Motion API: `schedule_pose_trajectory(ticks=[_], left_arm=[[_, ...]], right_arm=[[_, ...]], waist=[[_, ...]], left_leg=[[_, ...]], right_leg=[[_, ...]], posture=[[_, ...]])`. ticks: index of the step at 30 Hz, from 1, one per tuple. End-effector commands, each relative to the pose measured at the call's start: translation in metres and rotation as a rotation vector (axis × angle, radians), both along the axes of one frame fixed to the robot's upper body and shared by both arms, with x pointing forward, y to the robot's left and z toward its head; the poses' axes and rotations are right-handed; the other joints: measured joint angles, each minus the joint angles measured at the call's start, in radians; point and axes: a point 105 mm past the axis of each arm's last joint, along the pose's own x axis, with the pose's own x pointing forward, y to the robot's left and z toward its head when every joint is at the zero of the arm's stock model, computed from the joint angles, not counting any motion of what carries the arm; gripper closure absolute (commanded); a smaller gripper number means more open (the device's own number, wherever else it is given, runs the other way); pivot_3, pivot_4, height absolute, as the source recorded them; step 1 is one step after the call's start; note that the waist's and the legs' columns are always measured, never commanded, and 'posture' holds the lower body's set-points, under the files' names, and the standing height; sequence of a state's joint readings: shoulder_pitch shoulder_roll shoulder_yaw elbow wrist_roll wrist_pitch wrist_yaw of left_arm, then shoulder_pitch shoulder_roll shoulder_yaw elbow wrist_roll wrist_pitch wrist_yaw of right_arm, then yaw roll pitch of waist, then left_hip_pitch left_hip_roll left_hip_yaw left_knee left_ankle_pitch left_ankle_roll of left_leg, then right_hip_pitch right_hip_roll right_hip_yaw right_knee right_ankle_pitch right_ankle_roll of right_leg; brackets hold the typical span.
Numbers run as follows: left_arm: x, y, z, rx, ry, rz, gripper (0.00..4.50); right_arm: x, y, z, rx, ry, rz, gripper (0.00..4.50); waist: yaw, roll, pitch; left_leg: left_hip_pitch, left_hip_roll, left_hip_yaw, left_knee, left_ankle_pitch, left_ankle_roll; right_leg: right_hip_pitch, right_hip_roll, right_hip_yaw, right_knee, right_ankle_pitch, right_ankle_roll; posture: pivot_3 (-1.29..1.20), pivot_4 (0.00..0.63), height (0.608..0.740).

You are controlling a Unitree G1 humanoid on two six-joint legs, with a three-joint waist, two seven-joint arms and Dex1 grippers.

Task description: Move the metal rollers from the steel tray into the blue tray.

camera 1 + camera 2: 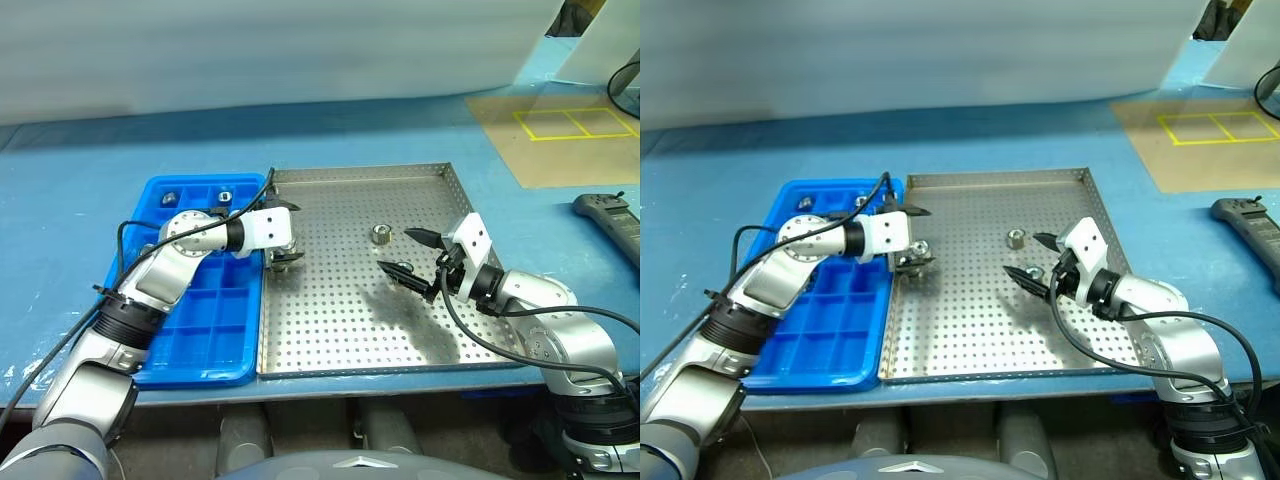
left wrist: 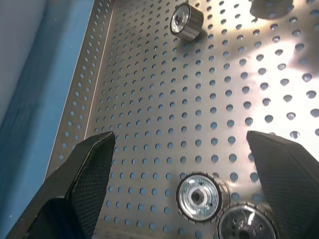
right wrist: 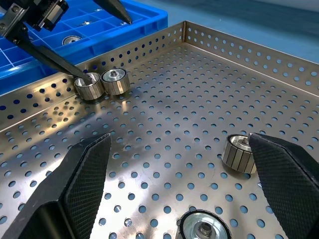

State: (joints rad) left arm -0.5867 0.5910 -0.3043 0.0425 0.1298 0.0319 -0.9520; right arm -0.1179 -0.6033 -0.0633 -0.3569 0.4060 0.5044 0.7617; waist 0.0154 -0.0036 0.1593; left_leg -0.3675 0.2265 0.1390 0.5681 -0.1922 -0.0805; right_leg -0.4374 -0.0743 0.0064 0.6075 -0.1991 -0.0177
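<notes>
No legible writing or brand marks anywhere.

Steel tray (image 1: pixel 340 330) on blue worktop (image 1: pixel 80 190), blue tray (image 1: pixel 215 340) touching its left side. Steel tray holds four metal rollers (image 3: pixel 102 84): a pair side by side near its left rim, one (image 1: pixel 380 234) alone toward the middle, one (image 1: pixel 1034 272) between the right end effector's fingers. Blue tray: rollers in two far compartments (image 1: pixel 225 197); near compartments bare.

Left end effector (image 1: pixel 283 232) released, fingers spread wide over the pair; one fingertip (image 3: pixel 89 77) at a roller. Right end effector (image 1: pixel 412 253) released, grasping nothing.
</notes>
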Motion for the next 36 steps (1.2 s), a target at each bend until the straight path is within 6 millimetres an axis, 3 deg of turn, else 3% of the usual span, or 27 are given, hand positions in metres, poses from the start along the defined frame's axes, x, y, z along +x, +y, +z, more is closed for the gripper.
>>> schedule_pose_trajectory(ticks=[1,7,13,22,36], left_arm=[[0.0,-0.001,0.009,0.019,-0.044,-0.016,0.04],[0.0,-0.002,0.008,0.015,-0.038,-0.025,0.04],[-0.003,-0.016,0.01,-0.078,0.036,-0.065,0.04],[-0.002,-0.032,0.008,-0.087,0.115,-0.159,0.04],[0.004,-0.061,-0.004,-0.113,0.188,-0.257,0.04]], right_arm=[[-0.001,0.006,0.009,0.015,-0.042,0.027,0.0],[-0.001,0.007,0.009,0.018,-0.043,0.027,0.0],[-0.002,0.005,0.012,0.022,-0.046,0.023,0.0],[-0.013,-0.009,0.02,0.009,-0.05,0.017,0.0],[-0.027,-0.022,0.018,-0.016,-0.035,-0.025,0.0]], waist=[[0.0,0.0,0.0],[0.0,0.0,0.0],[0.0,0.0,0.0],[0.0,0.0,0.0],[-0.002,0.0,0.0]], left_leg=[[0.0,0.0,0.0,0.0,0.0,0.0],[0.0,0.0,0.0,0.0,0.0,0.0],[0.0,0.0,0.0,0.0,0.0,0.0],[0.0,-0.001,0.0,0.001,0.0,0.0],[-0.001,-0.001,0.001,0.002,-0.001,0.002]], right_leg=[[0.0,0.0,0.0,0.0,0.0,0.0],[0.0,0.0,0.0,0.0,0.0,0.0],[0.0,0.0,0.0,0.0,0.0,0.0],[0.0,0.0,0.0,0.0,0.0,0.0],[0.001,0.0,0.001,-0.001,0.0,0.0]], posture=[[-0.19,0.15,0.74],[-0.19,0.15,0.74],[-0.21,0.15,0.74],[-0.25,0.15,0.74],[-0.31,0.15,0.74]])
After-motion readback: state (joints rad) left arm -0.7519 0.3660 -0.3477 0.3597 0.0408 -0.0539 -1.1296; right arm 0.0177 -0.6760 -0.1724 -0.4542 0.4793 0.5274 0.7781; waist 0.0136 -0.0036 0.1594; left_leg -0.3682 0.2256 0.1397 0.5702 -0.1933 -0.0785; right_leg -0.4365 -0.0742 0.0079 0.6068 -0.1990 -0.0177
